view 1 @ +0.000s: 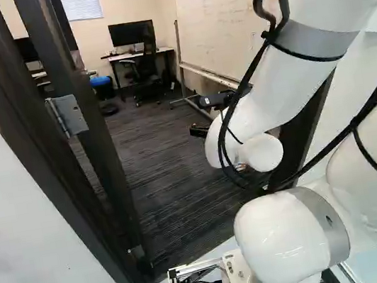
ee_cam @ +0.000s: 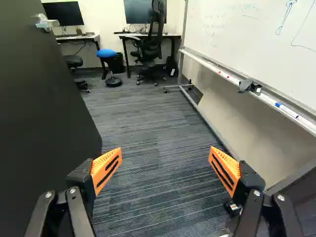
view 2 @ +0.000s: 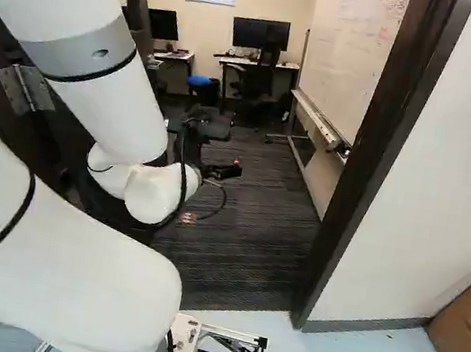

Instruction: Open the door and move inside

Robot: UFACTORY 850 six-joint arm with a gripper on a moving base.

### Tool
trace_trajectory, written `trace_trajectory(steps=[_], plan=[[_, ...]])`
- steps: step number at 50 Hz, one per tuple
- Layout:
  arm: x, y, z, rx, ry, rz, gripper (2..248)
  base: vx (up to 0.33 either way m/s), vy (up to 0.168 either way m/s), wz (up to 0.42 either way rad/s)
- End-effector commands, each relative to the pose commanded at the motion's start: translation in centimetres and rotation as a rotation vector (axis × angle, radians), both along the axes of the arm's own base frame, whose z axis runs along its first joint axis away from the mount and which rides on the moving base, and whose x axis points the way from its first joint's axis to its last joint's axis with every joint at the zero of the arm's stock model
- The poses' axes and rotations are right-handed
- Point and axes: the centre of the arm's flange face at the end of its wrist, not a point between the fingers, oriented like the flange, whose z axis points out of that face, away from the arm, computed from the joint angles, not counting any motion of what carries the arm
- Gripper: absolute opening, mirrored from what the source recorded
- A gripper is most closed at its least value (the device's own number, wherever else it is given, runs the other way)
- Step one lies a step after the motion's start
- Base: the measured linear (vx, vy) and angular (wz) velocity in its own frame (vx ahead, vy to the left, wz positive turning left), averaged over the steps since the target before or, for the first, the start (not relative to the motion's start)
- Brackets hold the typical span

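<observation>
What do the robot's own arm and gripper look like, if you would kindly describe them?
The arm is glossy white with rounded joints, grey bands and black cables strapped along it. The gripper is black with silver screws; its orange pads are ribbed and marked by dark slots.

Dark striped carpet (ee_cam: 148, 128); on it black chair (ee_cam: 149, 48), blue-topped stool (ee_cam: 106, 53)
</observation>
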Motion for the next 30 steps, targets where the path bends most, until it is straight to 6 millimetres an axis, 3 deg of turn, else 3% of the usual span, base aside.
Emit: trace_trajectory(steps=[30], plan=[[0.00, 0.00, 0.00, 0.000, 0.000, 0.000, 247, 0.075, -0.004, -0.006]])
